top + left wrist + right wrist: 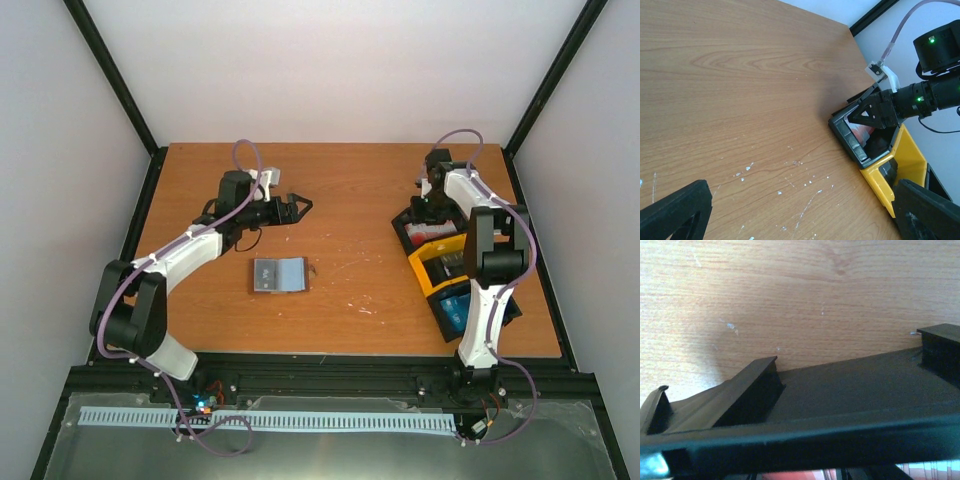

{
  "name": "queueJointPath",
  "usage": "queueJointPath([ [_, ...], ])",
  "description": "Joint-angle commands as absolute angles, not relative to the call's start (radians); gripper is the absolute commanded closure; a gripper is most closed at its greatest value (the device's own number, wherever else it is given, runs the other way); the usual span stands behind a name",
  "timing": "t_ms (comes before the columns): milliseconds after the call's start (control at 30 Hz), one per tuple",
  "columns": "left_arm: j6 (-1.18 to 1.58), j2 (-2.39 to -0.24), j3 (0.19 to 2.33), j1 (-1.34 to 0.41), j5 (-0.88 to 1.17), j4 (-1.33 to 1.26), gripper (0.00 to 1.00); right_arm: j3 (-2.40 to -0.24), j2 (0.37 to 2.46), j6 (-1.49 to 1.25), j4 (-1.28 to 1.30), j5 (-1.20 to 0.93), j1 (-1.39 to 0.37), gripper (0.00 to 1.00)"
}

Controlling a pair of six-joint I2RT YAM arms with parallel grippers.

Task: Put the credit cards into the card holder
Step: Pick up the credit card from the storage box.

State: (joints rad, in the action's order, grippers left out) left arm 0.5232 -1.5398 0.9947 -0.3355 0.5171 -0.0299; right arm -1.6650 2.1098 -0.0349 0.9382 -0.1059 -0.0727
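Observation:
The card holder (279, 275) lies open on the table, its grey-blue inside up, in front of the left arm. My left gripper (300, 208) is open and empty, held above the table behind the holder; its black fingers (675, 212) frame bare wood in the left wrist view. Red and white credit cards (432, 229) sit in a black tray (403, 228) at the right. My right gripper (428, 212) reaches down into that tray, and it also shows in the left wrist view (867, 114) above a red card (862, 133). Its jaws are hidden. A blue card (457, 306) lies in a nearer tray.
A yellow tray (425, 268) stands between the black trays at the right and shows in the left wrist view (912, 160). The lower part of the right wrist view is filled by the black tray wall (840, 405), with a strip of red card (800, 474) below. Black frame posts edge the table.

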Motion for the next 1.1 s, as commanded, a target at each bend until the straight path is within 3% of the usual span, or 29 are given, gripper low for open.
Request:
queueJointPath([
  [0, 0.499, -1.556, 1.041, -0.333, 0.554, -0.052, 0.01, -1.641, 2.102, -0.016, 0.923, -0.121, -0.071, 0.61],
  [400, 0.476, -1.554, 1.027, -0.332, 0.55, -0.031, 0.01, -1.583, 2.093, -0.018, 0.865, -0.097, -0.076, 0.53],
  [700, 0.482, -1.555, 1.02, -0.332, 0.543, -0.033, 0.0, -1.567, 2.051, -0.044, 0.887, -0.199, -0.084, 0.7],
  [1067, 0.487, -1.569, 1.019, -0.333, 0.546, -0.03, 0.01, -1.546, 1.986, -0.066, 0.911, -0.288, -0.083, 0.74],
])
